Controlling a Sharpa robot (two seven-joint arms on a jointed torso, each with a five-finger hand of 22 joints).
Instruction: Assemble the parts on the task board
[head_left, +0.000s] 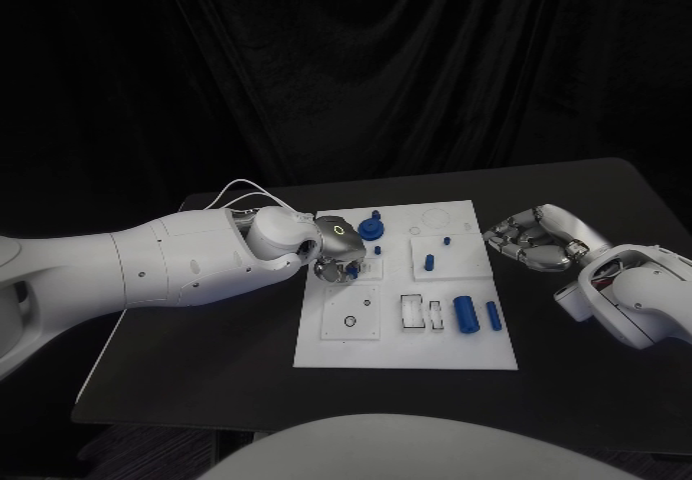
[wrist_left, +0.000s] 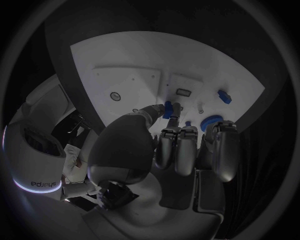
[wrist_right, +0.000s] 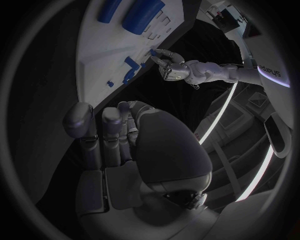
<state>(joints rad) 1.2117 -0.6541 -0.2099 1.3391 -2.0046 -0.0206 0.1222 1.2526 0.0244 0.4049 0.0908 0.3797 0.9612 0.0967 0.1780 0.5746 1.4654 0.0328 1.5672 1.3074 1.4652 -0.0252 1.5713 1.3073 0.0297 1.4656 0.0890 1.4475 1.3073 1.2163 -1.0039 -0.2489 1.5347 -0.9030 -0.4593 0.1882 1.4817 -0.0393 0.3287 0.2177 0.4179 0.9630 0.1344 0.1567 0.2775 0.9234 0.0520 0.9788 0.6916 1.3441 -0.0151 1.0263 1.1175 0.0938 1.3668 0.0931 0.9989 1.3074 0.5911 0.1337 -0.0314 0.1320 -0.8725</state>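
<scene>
The left hand reaches over the left part of the white board, pinching a small blue piece between thumb and fingertip just above the board. The right hand hovers over the black table just beside the board's right edge, fingers curled in and holding nothing. Two blue cylinders lie near the board's right side.

This looks like a robotics lab set up for test recordings. A black bench stands before a black curtain that closes off the whole background. On the bench lies a white task board with cut-out slots and small blue parts, the kind of fixture used for assembly trials.
</scene>
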